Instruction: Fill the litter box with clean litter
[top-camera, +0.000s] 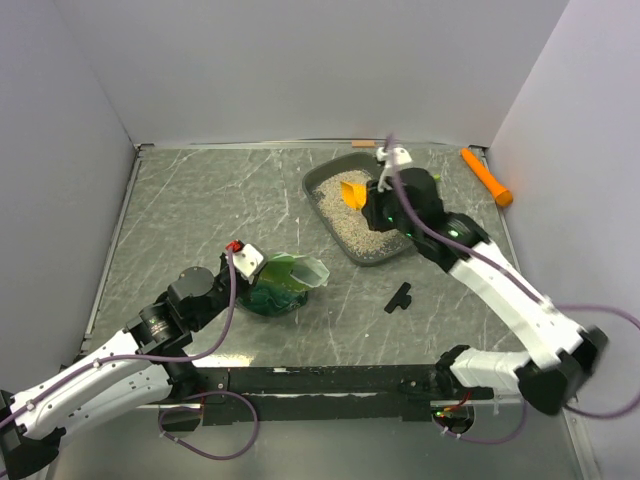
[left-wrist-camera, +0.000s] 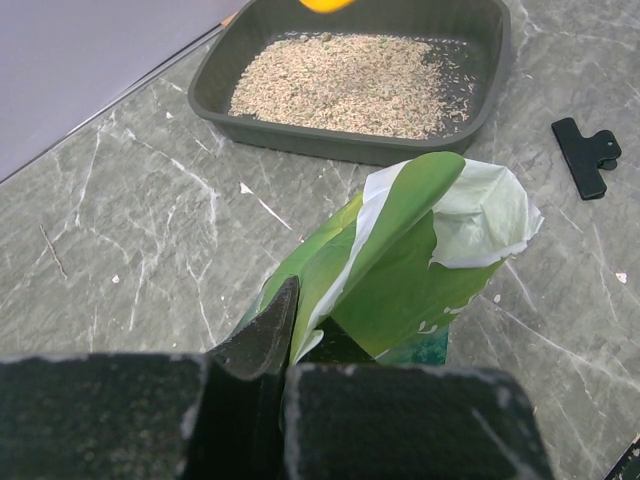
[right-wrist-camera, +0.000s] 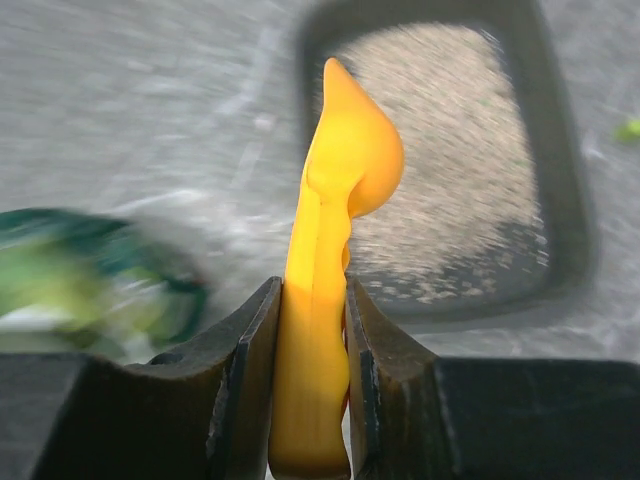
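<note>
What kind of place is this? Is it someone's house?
Probably not a house. It looks more like a robot test bench. A left arm and a right arm are bolted at the table's near edge, plain white walls box it in, and a litter box sits on top.

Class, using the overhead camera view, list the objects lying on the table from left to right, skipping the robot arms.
green bag → litter box → orange stick. The black clip falls within the box's span, so it is left out.
</note>
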